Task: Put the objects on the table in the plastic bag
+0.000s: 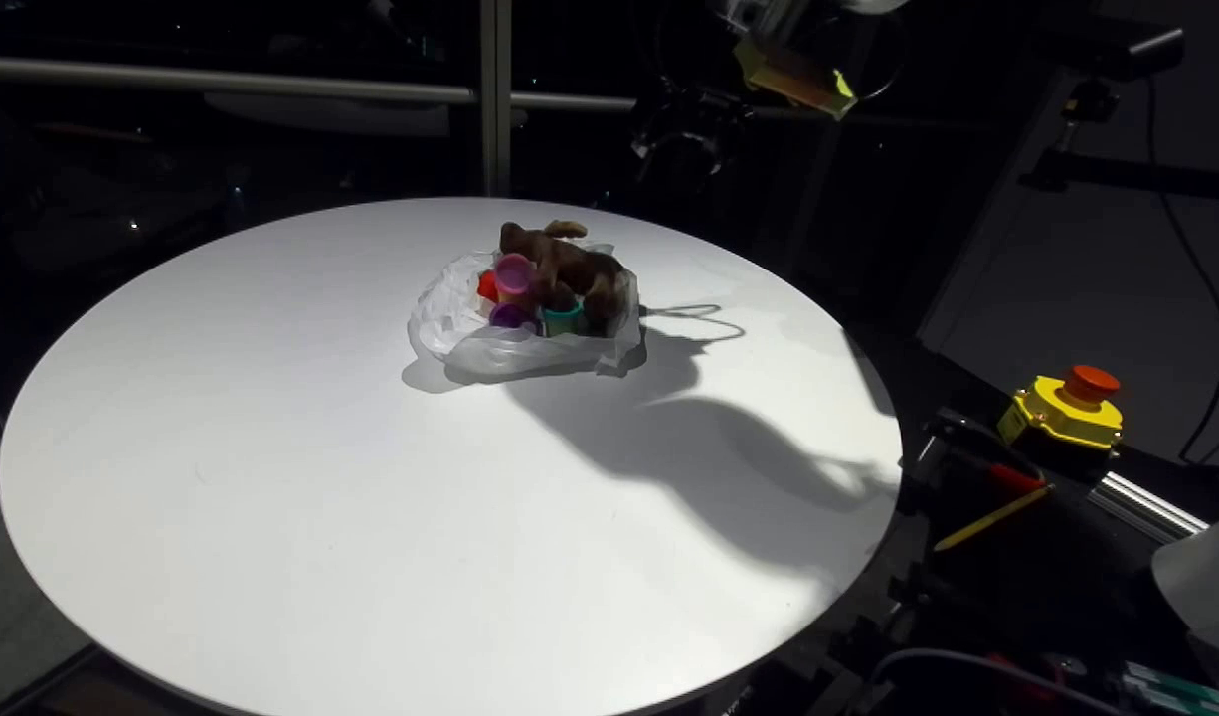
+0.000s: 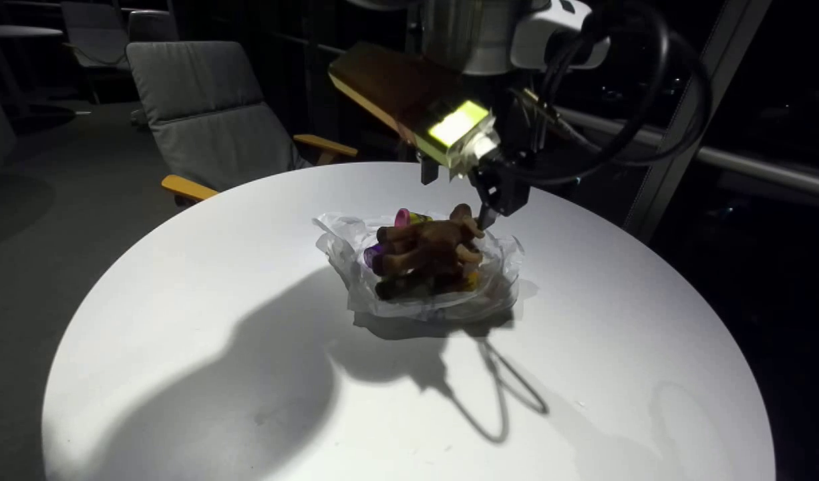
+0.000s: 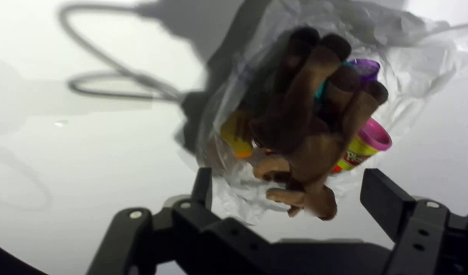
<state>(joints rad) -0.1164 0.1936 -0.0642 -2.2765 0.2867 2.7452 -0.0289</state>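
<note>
A translucent white plastic bag (image 1: 450, 333) lies open on the table, also in the exterior view (image 2: 339, 250) and the wrist view (image 3: 421, 72). A brown toy animal (image 2: 436, 240) lies on top of several tubs in the bag; it fills the middle of the wrist view (image 3: 314, 156). A pink-lidded Play-Doh tub (image 3: 371, 137), a purple-lidded tub (image 1: 510, 316), a teal-lidded tub (image 1: 562, 318) and a yellow-orange thing (image 3: 236, 133) show around it, partly hidden. My gripper (image 3: 287, 179) is open and empty, above the toy's head end. It also shows in both exterior views (image 1: 681, 159) (image 2: 457, 197).
The round white table (image 1: 321, 527) carries the bag near its middle. A grey chair (image 2: 202, 113) with wooden armrests stands beyond the table. A yellow emergency-stop box (image 1: 1065, 410) sits beside the table. Arm shadows fall across the tabletop. A cable (image 2: 660, 87) loops from the arm.
</note>
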